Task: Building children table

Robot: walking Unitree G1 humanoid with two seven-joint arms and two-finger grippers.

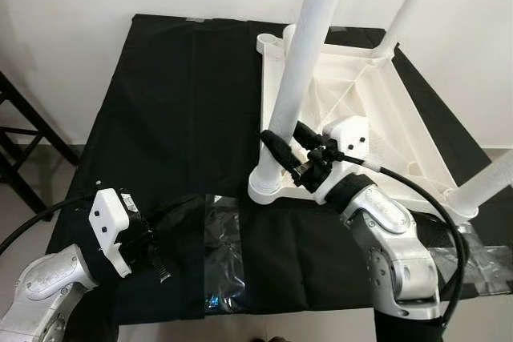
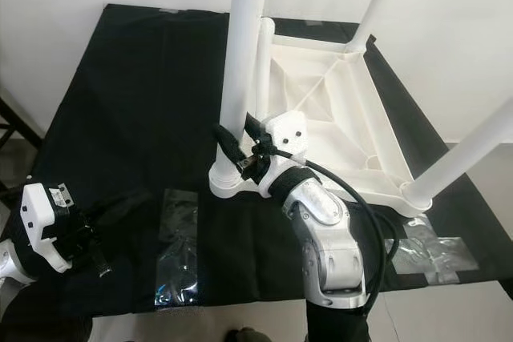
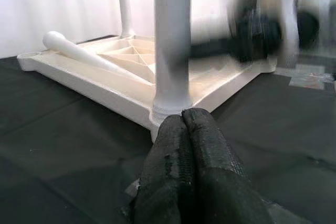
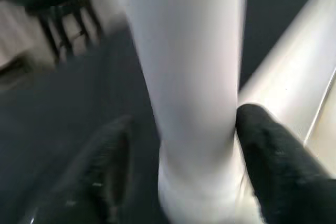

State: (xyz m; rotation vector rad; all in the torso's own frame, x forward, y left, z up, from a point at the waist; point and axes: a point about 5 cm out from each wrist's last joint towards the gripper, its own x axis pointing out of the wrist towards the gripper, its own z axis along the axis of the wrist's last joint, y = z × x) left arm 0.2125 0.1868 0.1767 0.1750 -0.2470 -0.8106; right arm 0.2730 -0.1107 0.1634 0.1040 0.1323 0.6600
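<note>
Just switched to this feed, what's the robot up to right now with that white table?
The white children's table lies upside down on a black cloth. Three legs stand upright in their corner sockets. The right gripper has its fingers around the near-left leg, low down by the socket. A fourth leg lies loose on the underside. The left gripper rests shut on the cloth, apart from the table.
</note>
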